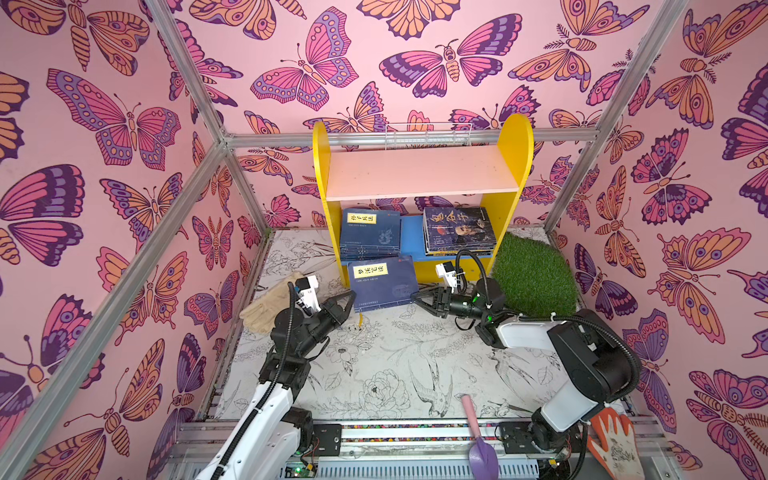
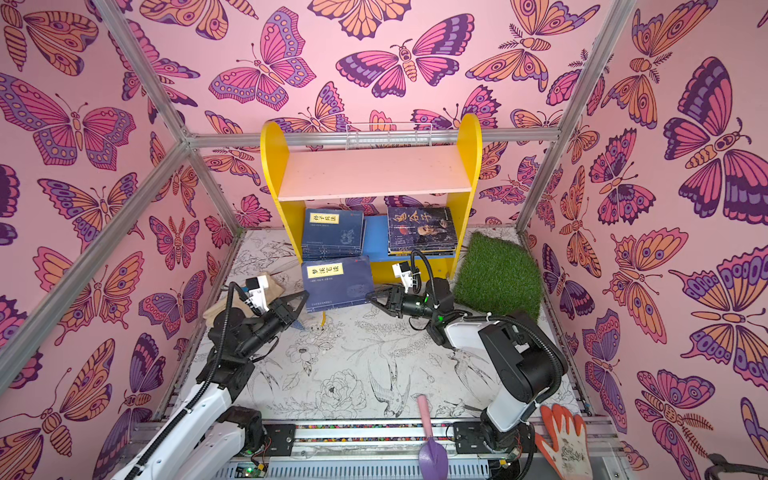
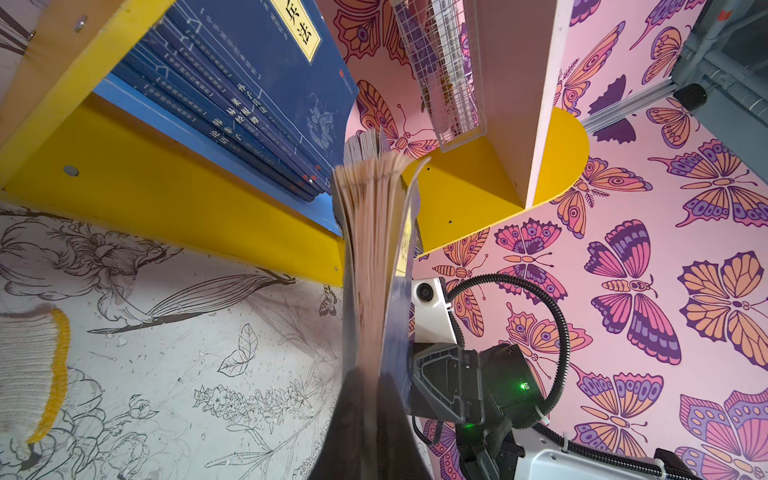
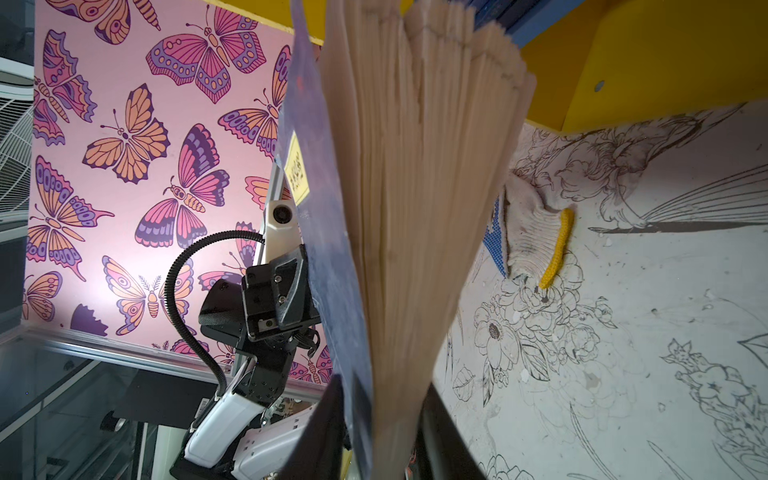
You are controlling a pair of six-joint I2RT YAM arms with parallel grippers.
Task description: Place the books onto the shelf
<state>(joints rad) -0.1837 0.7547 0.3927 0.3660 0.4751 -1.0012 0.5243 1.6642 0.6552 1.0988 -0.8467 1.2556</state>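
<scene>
- While a thin navy paperback with a yellow title label hangs cover-up between both arms, just in front of the lower tier and clear of the flower-printed desk, the step in hand appears to be carrying it in.
- Left end effector: jaws clamped on the book's left edge.
- Right end effector: jaws still closing on the opposite edge, pages fanning from the pinch.
- The small two-tier bookcase has yellow round-topped sides. Its blue lower board carries a navy stack and a portrait-cover stack. Its pale pink upper board is bare.
- Next move, as judged: the left jaws let go and the right arm alone carries the book over the navy stack. The pink board's front edge narrows that slot.
- A beige knitted glove and a green turf patch flank the path.
</scene>
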